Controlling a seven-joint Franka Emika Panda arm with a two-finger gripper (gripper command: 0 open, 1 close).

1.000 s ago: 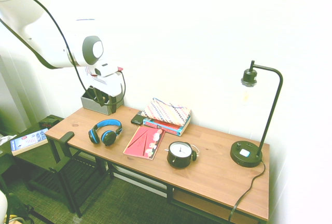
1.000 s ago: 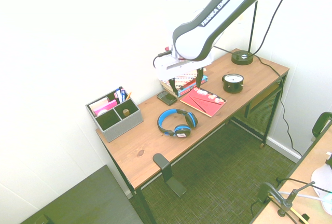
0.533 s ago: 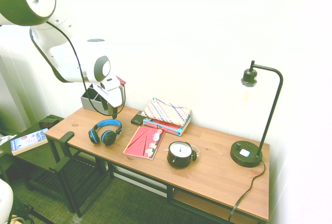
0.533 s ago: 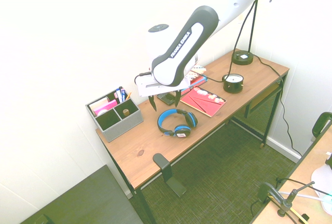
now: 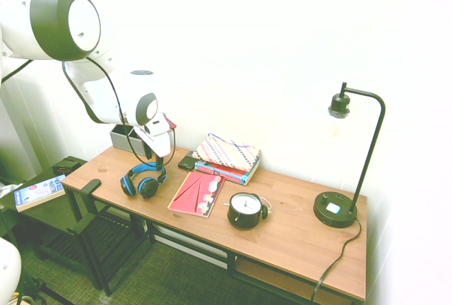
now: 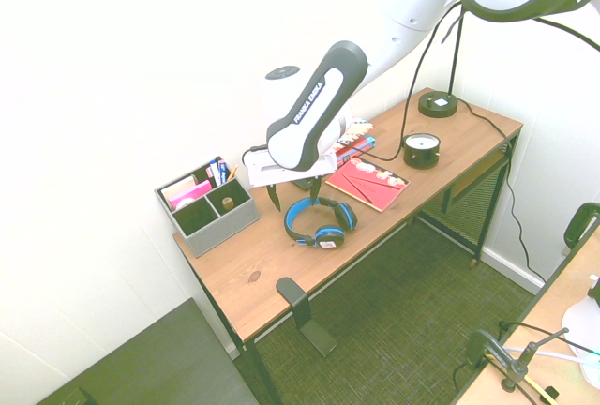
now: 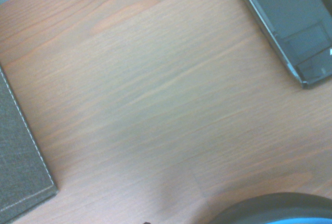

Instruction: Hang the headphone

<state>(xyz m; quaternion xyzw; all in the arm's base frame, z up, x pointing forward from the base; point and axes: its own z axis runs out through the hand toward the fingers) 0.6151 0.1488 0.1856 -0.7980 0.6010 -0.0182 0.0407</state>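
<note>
The gripper (image 6: pixel 292 192) hangs a little left of the frame's center in the second exterior view, with its jaws spread apart and holding nothing. They stand above the far edge of the headphone (image 6: pixel 320 220); whether a fingertip touches the band, I cannot tell from here.

The headphone lies flat on the bench (image 6: pixel 272 264), just right of the grey organizer box (image 6: pixel 208 212). It has a bright blue headband and two black round ear cups with blue trim.

In the first exterior view the bench carries one headphone (image 5: pixel 143 178), one red booklet (image 5: pixel 196 193), one round black clock (image 5: pixel 246 210), one black lamp (image 5: pixel 345 171) at the right and one small stack of books (image 5: pixel 227 157). One dark phone (image 7: pixel 290 24) shows in the wrist view's upper right.
</note>
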